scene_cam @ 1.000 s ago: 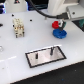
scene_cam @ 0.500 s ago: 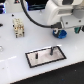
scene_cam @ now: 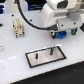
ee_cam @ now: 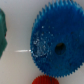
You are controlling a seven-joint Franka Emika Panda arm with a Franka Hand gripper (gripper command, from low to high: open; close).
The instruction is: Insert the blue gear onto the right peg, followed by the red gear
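Plastic, stiff and light: the blue gear (ee_cam: 54, 46) lies flat on the counter (scene_cam: 20, 50); I'd grip across its toothed rim. I cannot tell how wide my pincer stands.

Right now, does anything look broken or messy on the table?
Nothing looks broken or spilled. The blue gear lies flat with its teeth whole, though a pale speckled patch shows on its face, maybe glare. The red gear sits close beside it. The plate lies at a slant to the table edge, pegs upright.
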